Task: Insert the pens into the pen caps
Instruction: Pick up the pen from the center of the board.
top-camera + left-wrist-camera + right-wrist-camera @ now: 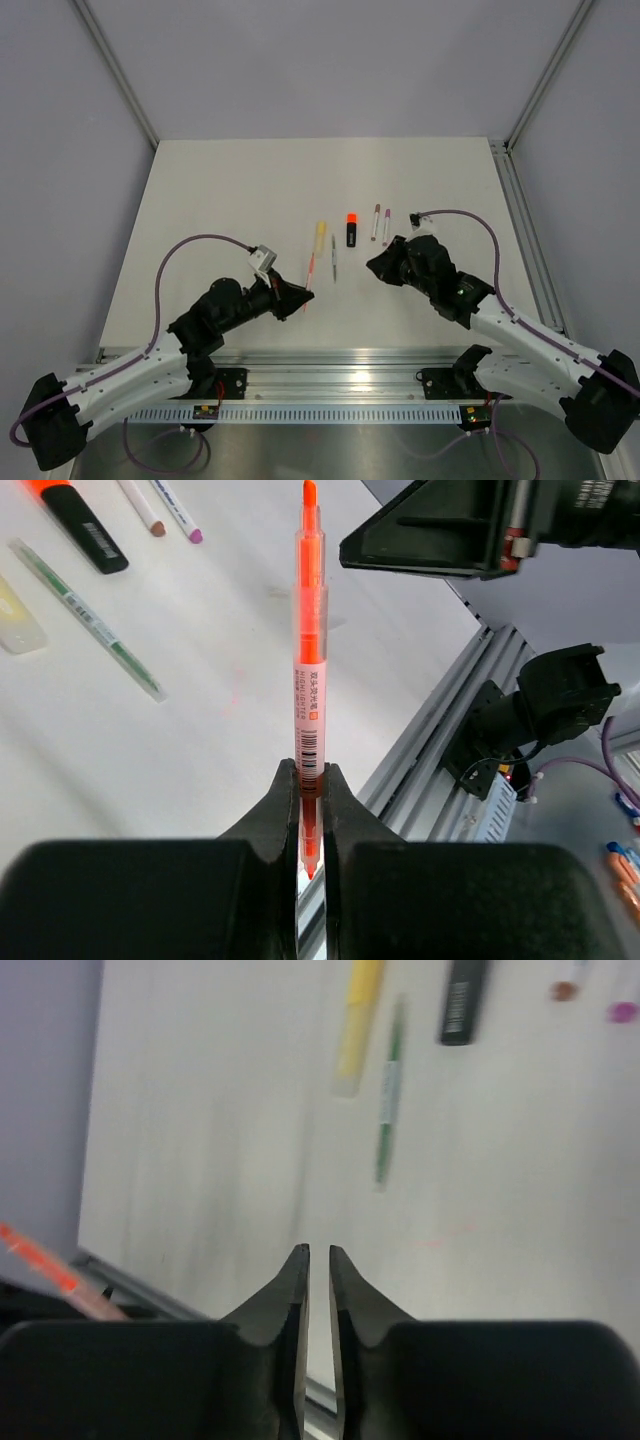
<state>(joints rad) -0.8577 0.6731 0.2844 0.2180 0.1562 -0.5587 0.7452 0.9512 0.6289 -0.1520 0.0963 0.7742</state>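
My left pincer (310, 780) clamps the orange pen (310, 630) by its tail, bottom centre. It looks light, stiff and slick, so nearer mid-barrel would hold steadier. My right pincer (318, 1258) stands slightly apart, empty.

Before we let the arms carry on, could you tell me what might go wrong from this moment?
1. The left gripper pinches the slim translucent orange-red pen only near one end, so most of it stands free; a push on the tip may tilt it or make it slip.
2. The right gripper is empty, jaws barely apart, and its black body sits close to the pen's tip: a bump seems possible.
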